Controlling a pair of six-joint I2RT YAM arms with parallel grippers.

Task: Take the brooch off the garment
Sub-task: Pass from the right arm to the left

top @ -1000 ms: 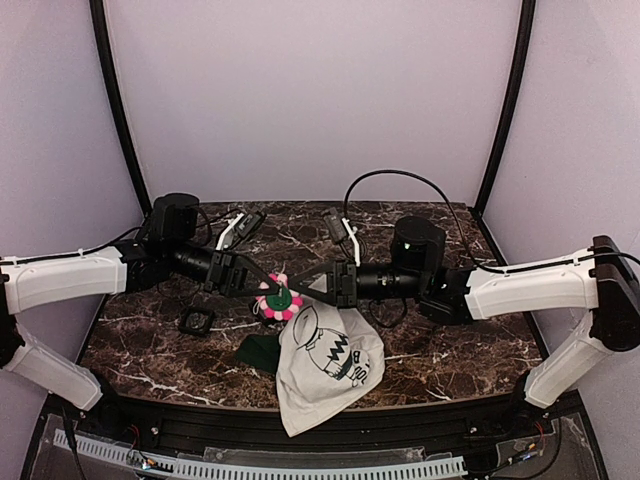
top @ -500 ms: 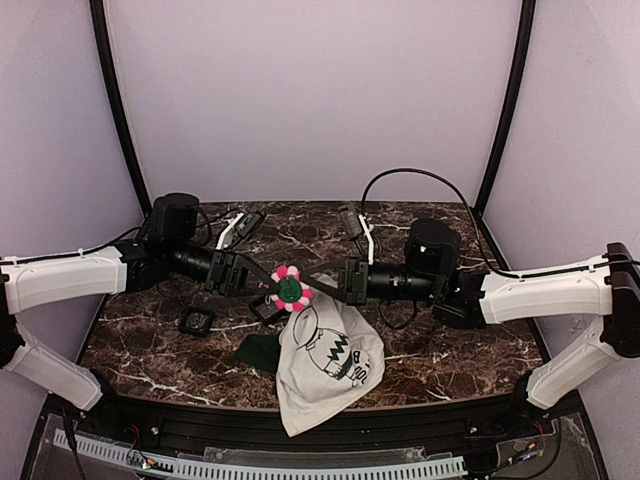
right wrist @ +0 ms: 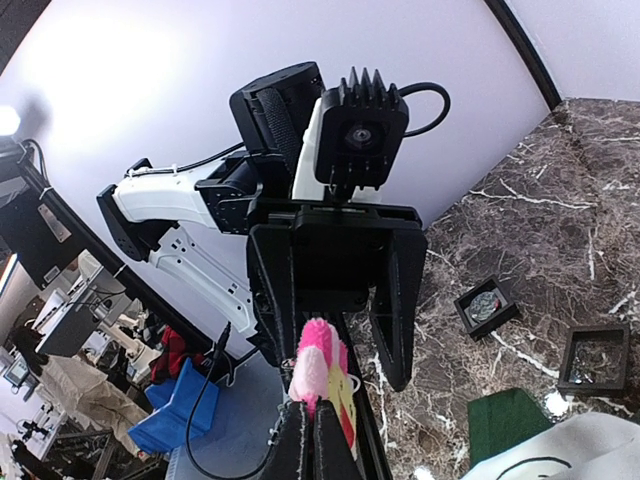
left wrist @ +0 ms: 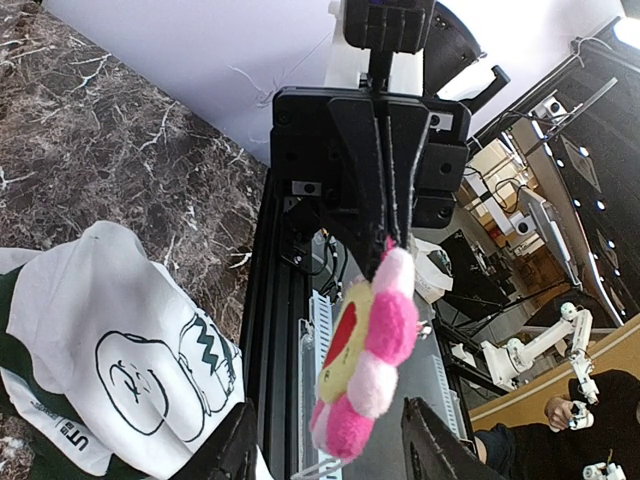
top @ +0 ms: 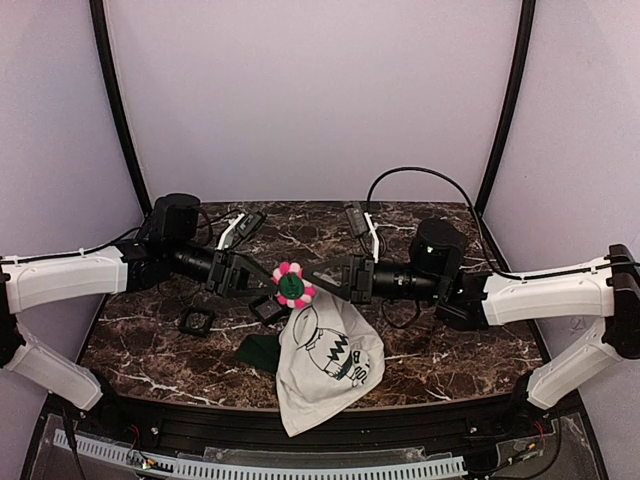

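While the right claw pinches the brooch by its edge, shut tight on a pink petal, the left claw stands partly open. Its jaws sit either side of the flower and seem clear of it. The brooch hangs just above the top of the garment, which lies slack on the surface. A clean finish likely calls for the left claw to back straight off without brushing petals, and then for the right to carry the brooch well aside.
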